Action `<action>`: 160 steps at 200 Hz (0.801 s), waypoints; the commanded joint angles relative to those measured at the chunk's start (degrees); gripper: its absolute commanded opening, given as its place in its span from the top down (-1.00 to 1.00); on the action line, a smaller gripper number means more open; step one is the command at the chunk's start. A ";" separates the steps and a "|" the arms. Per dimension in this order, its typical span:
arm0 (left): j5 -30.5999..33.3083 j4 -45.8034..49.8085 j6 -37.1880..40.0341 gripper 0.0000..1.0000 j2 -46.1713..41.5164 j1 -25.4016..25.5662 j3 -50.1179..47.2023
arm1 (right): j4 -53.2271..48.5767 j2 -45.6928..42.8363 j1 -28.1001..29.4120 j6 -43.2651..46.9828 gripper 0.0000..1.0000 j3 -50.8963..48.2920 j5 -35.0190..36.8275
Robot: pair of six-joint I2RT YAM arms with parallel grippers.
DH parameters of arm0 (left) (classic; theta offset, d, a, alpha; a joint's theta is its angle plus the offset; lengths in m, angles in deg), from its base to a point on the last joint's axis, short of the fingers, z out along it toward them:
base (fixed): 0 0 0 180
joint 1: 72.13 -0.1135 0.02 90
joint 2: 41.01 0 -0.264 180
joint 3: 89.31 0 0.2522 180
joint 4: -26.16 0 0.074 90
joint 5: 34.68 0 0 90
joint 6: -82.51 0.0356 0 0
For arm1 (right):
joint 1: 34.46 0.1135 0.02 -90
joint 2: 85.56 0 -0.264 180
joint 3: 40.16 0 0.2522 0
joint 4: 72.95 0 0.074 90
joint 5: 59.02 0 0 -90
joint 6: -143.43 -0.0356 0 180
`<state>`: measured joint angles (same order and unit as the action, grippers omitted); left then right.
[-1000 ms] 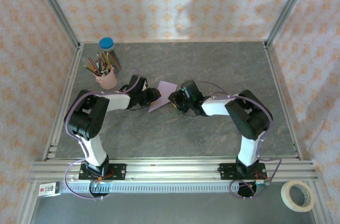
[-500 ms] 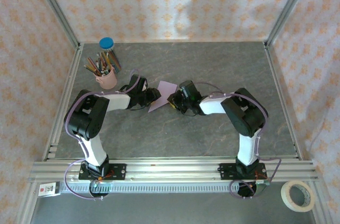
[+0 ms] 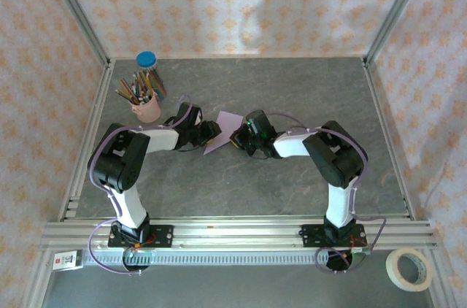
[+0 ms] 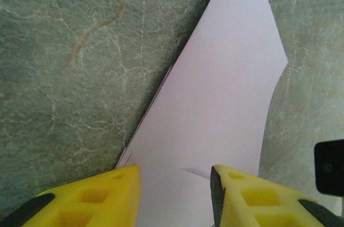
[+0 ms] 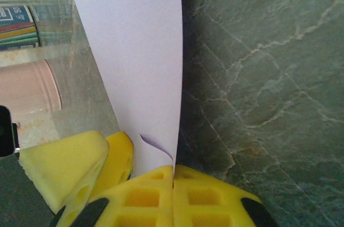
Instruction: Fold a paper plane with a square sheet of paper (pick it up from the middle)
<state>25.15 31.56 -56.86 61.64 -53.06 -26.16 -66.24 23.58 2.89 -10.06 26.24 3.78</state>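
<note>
The lilac sheet of paper (image 3: 223, 131), folded to a narrow, pointed, plane-like wedge, lies mid-table between both grippers. My left gripper (image 3: 212, 131) comes at it from the left. In the left wrist view its yellow fingers (image 4: 102, 192) stand apart over the paper (image 4: 226, 92), so the left gripper (image 4: 174, 176) is open. My right gripper (image 3: 238, 136) meets the paper from the right. In the right wrist view the right gripper (image 5: 173, 169) is shut, its pads pressed together on the raised edge of the paper (image 5: 134, 49). The left gripper's fingers (image 5: 75, 168) show beside it.
A pink pencil cup (image 3: 147, 107) with several pencils stands left of the paper, also close by as the pink cup (image 5: 24, 90). Behind it is a blue-lidded jar (image 3: 147, 60). A tape roll (image 3: 409, 268) lies outside the frame at the front right. Aluminium rails border the table.
The right gripper has closed onto the paper's edge, and the right arm has shifted slightly left. The left arm has barely moved.
</note>
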 commanded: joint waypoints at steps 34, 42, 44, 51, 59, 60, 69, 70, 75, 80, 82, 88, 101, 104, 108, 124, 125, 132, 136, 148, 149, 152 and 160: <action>-0.58 -0.52 7.38 -0.20 -7.44 -0.35 -2.02 | 1.08 -5.86 -0.14 -0.68 1.00 -2.19 6.07; 0.11 -1.30 8.73 -0.30 -8.92 -0.29 -2.65 | 1.14 -7.07 -0.38 -0.84 1.00 -2.99 6.37; 0.31 -1.44 9.13 -0.34 -9.37 -0.20 -2.83 | 1.13 -7.36 -0.46 -0.89 1.00 -3.23 6.44; 1.48 -1.78 10.40 -0.46 -10.84 0.06 -3.35 | 1.02 -8.48 -0.66 -0.93 1.00 -3.94 6.56; 2.60 -2.30 12.41 -0.60 -12.45 0.55 -4.12 | 0.92 -9.59 -0.95 -1.08 1.00 -4.80 6.59; 2.81 -2.33 12.69 -0.62 -12.64 0.67 -4.16 | 0.91 -9.75 -0.95 -1.10 1.00 -4.86 6.61; 4.30 -2.64 15.26 -0.80 -14.41 1.77 -4.64 | 0.56 -11.01 -1.27 -1.20 1.00 -5.71 6.36; 4.40 -2.68 15.35 -0.81 -14.58 1.90 -4.69 | 0.46 -11.12 -1.29 -1.20 1.00 -5.80 6.37; 5.09 -2.59 18.54 -0.89 -15.41 2.78 -4.66 | 0.22 -11.75 -1.46 -1.16 1.00 -6.19 6.13; 6.24 -1.98 20.75 -0.95 -16.28 3.90 -4.49 | -0.21 -12.36 -1.61 -1.16 1.00 -6.59 5.89; 7.03 -1.74 21.56 -0.97 -16.52 4.40 -4.41 | -0.37 -12.57 -1.69 -1.17 1.00 -6.70 5.77; 8.97 -1.24 23.78 -0.98 -17.34 5.89 -4.34 | -0.97 -13.21 -1.82 -1.18 1.00 -7.05 5.46; 11.83 -1.68 27.35 -0.98 -18.73 8.39 -4.87 | -1.86 -14.62 -2.22 -1.17 1.00 -8.00 4.82; 12.60 -1.89 28.04 -0.98 -18.92 9.01 -5.03 | -2.07 -14.92 -2.39 -1.22 1.00 -8.19 4.61; 13.50 -2.18 28.76 -0.98 -19.23 9.70 -5.27 | -2.20 -15.26 -2.48 -1.29 1.00 -8.45 4.31; 15.05 -4.68 31.17 -0.98 -19.93 11.53 -7.03 | -3.33 -16.62 -2.97 -1.30 1.00 -9.30 3.65; 15.05 -4.88 31.30 -0.98 -19.98 11.61 -7.20 | -3.46 -16.70 -3.02 -1.30 1.00 -9.35 3.65; 15.04 -6.25 32.09 -0.98 -20.23 12.03 -8.16 | -4.08 -17.26 -3.17 -1.16 1.00 -9.61 3.36; 15.10 -7.10 32.68 -0.96 -20.35 12.39 -8.74 | -4.23 -17.38 -3.30 -1.20 1.00 -9.70 3.30; 16.62 -8.73 34.90 -0.93 -20.69 13.64 -10.10 | -4.71 -18.23 -3.54 -1.33 1.00 -10.17 2.89; 16.80 -8.80 35.10 -0.93 -20.67 13.77 -10.19 | -4.68 -18.25 -3.61 -1.36 1.00 -10.18 2.83; 17.34 -8.93 35.76 -0.92 -20.67 14.13 -10.38 | -4.77 -18.35 -3.74 -1.42 1.00 -10.27 2.74; 18.41 -8.89 37.47 -0.90 -20.54 15.01 -10.56 | -5.05 -18.68 -3.92 -1.46 1.00 -10.36 2.49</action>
<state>38.09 26.27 -27.11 41.86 -39.90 -34.86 -69.10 7.32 -0.39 -10.95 16.89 6.95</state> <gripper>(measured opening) 0.964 0.040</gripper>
